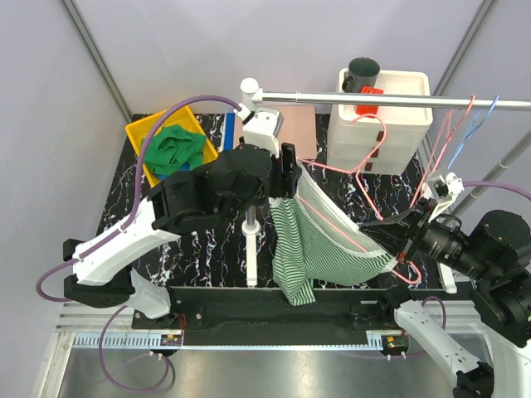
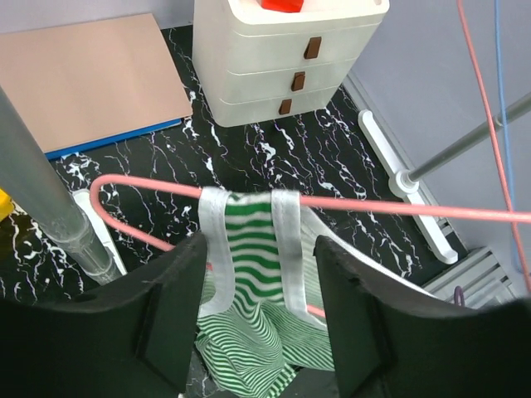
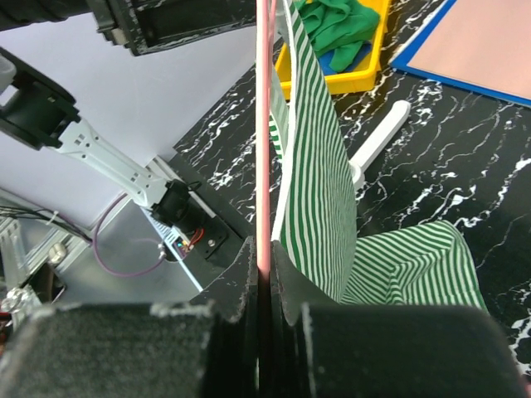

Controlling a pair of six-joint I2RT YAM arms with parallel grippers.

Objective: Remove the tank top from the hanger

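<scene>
Straddling tank top (image 2: pixel 249 257) strap edges on hanger (image 2: pixel 390 207), left end effector (image 2: pixel 260 278)

Bright, even light, perhaps from overhead; shadows are soft. In the right wrist view, at six o'clock, the right gripper (image 3: pixel 264 257) clamping the hanger (image 3: pixel 264 124) is blurred. The top view is sharp throughout.
</scene>
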